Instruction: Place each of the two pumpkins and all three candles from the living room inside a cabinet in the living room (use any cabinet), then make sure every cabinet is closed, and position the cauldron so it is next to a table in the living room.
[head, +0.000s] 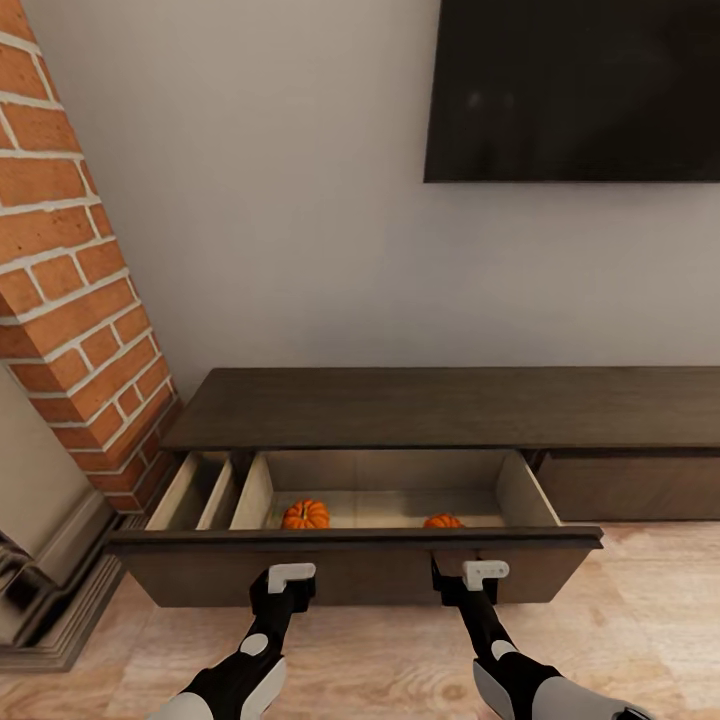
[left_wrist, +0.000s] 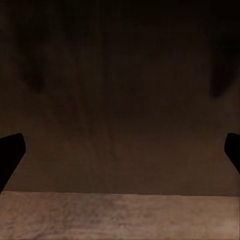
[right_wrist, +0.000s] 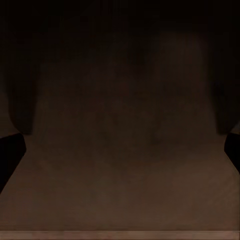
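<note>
From the head camera, the left pincer (head: 283, 577) and right pincer (head: 478, 574) both sit against the dark wood front of the cabinet (head: 430, 405) drawer, which is pulled out, its pale beige inside holding two round ribbed orange pumpkins (head: 306, 514), one left, one further right (head: 443, 521). At the left wrist, black fingertips (left_wrist: 10, 152) stand wide apart, holding nothing, before smooth brown wood above pale floor (left_wrist: 120, 217); at the right wrist, the fingertips (right_wrist: 11, 152) are equally wide, the wood front very near

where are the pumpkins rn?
Head view: both pumpkins sit in the cabinet's open drawer, one left, one right, just behind its front panel.
</note>
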